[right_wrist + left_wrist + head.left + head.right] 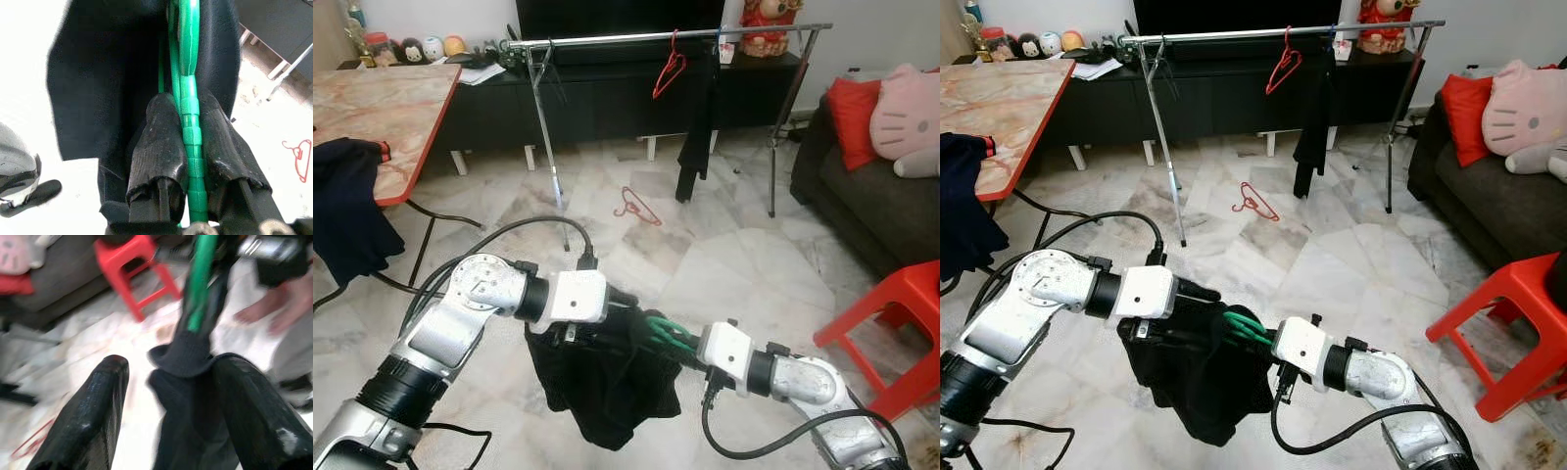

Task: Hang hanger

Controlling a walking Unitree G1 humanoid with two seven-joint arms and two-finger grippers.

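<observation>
The right end effector [190, 142] is clenched on the green hanger [188, 58], its two black fingers [159, 142] pressed to either side of the plastic bar. A black garment [597, 382] hangs from that hanger, low in the centre of the frame, drooping toward the marble floor [724, 245]. The left end effector [171, 396] comes in from the left of the frame at the garment's top edge; its fingers [93, 411] stand apart, one on each side of a fold of the dark cloth, so it looks released rather than gripping.

Behind, across the upper part of the frame, a metal clothes rail [636, 37] spans the room. A red hanger [670, 69] and a dark piece of clothing [697, 127] hang from it, right of its middle. Another red hanger [634, 207] lies on the floor below the rail. A marble-topped worktop [382, 113] with a dark cloth [347, 206] draped over its edge stands at the upper left. A red stool [891, 323] sits at the lower right, a dark sofa [871, 201] with a pink plush cushion [906, 113] above it.
</observation>
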